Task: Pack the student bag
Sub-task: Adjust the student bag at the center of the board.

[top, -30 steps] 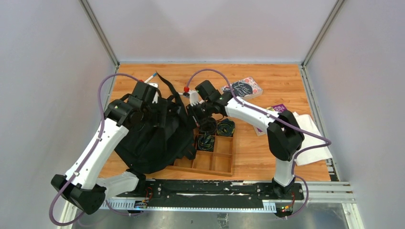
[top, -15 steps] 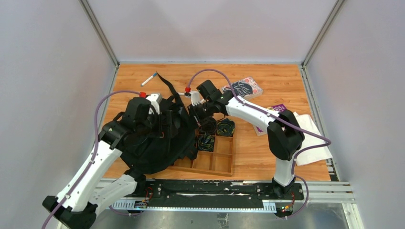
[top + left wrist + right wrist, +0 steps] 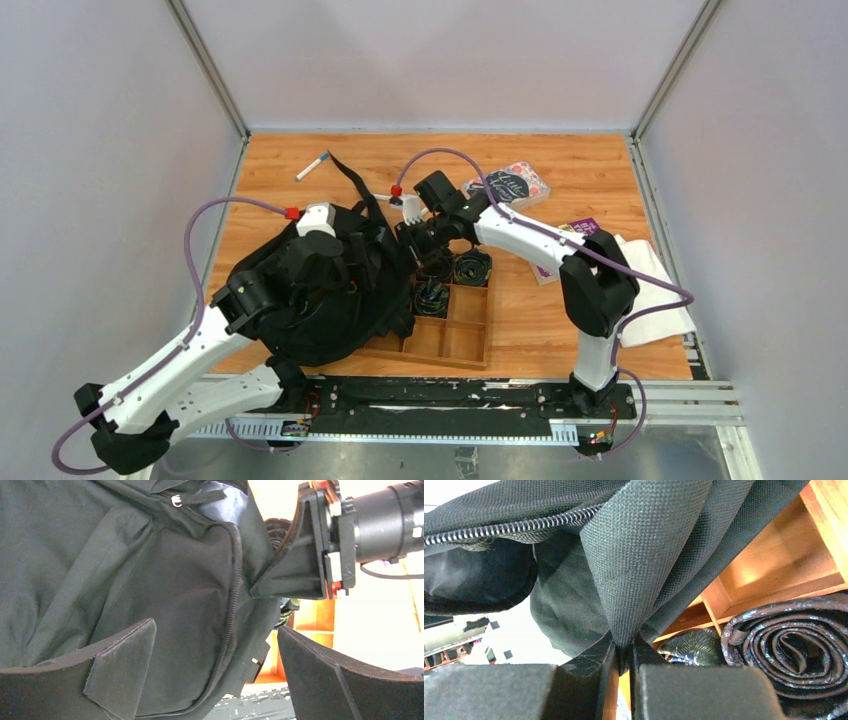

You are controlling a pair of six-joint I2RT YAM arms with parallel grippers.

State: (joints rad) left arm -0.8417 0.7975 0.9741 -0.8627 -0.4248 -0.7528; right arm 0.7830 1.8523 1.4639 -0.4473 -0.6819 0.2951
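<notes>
The student bag [image 3: 322, 325] lies left of centre on the bench [image 3: 580, 165], overlapping the wooden tray's [image 3: 466, 338] left edge; ideally the right gripper [image 3: 624, 650], pinching a fold of its fabric, lifts gently while the wide-open left gripper [image 3: 215, 630] takes the opposite rim.

Fixed overhead view from the near side, both wrist views tight on the student bag [image 3: 165, 580], shared by all
</notes>
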